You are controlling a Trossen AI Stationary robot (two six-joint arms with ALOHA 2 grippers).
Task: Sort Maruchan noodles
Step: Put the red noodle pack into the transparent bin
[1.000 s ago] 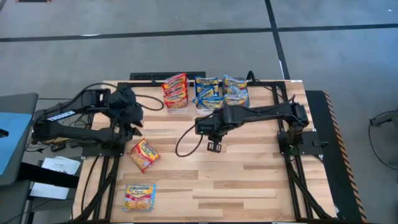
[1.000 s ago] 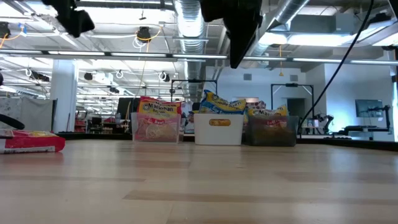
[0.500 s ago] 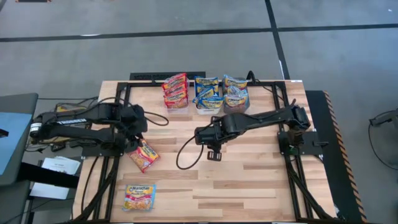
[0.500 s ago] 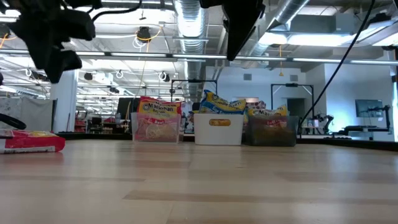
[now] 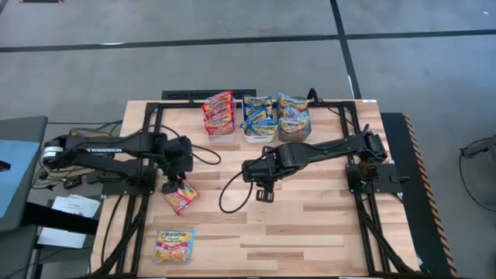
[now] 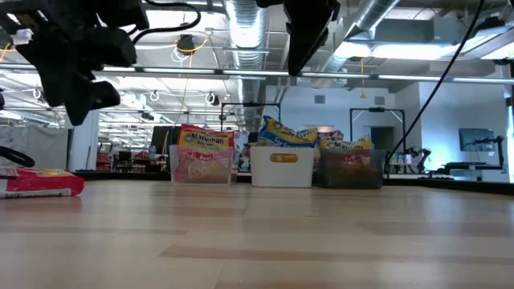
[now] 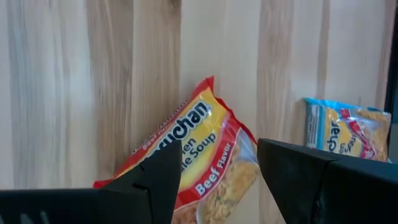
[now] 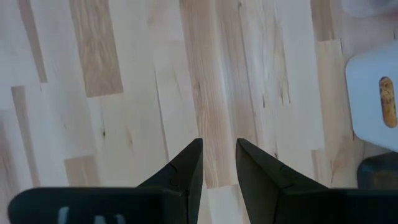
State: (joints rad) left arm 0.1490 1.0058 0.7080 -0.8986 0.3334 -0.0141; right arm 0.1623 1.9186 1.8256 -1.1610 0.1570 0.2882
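Observation:
A red Maruchan packet (image 5: 180, 197) lies flat on the table at the left; it also shows in the left wrist view (image 7: 193, 155) and at the low view's left edge (image 6: 40, 183). My left gripper (image 5: 173, 183) (image 7: 217, 171) is open and hangs above this packet, one finger to either side, clear of it. A blue packet (image 5: 173, 244) (image 7: 342, 127) lies flat nearer the front edge. My right gripper (image 5: 264, 191) (image 8: 219, 155) hangs over bare wood at mid table, empty, its fingers only a narrow gap apart.
Three small bins stand in a row at the far edge: a clear one (image 5: 219, 116) with red packets, a white one (image 5: 260, 118) and a dark grey one (image 5: 294, 116) with blue and yellow packets. Bare wood lies to the right and toward the front.
My left gripper has gone toward the table's near edge and a little to the right, and down, from beside the left frame to just over the red packet. My right gripper has drifted slightly toward the near edge. The packets have stayed put.

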